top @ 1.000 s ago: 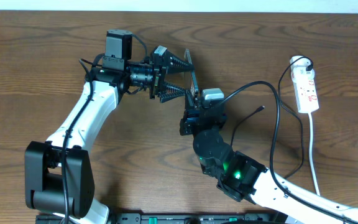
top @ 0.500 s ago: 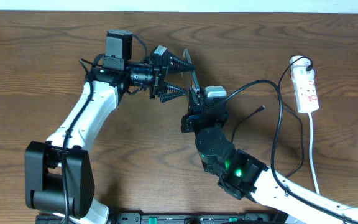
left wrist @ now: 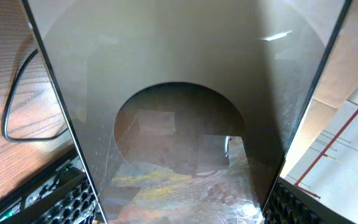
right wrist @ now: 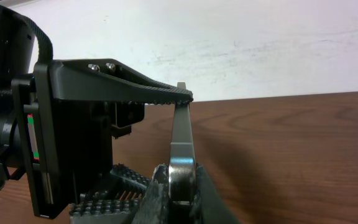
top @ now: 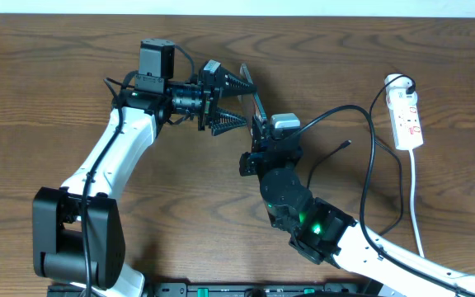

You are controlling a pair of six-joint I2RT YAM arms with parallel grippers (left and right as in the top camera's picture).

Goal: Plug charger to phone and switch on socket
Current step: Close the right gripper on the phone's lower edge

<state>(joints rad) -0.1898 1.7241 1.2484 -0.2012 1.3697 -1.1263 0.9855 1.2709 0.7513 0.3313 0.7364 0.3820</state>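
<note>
The phone [top: 254, 103] stands on its long edge above the tabletop [top: 56, 82], near the middle. My left claw [top: 244, 101] pinches it across its width, one finger on the top edge and one beneath. In my left wrist view its dark glass fills nearly the whole frame.

My right claw [top: 260, 139] is at the phone's near end, with a finger close on either side of it. I cannot tell whether they press on it or only straddle it.

The charger [top: 347, 143] has its small plug tip lying loose on the tabletop. It is to the right of my right claw and apart from the phone.

The socket [top: 407, 115] lies well off at the right edge, with its white lead [top: 416, 190] trailing toward me.
</note>
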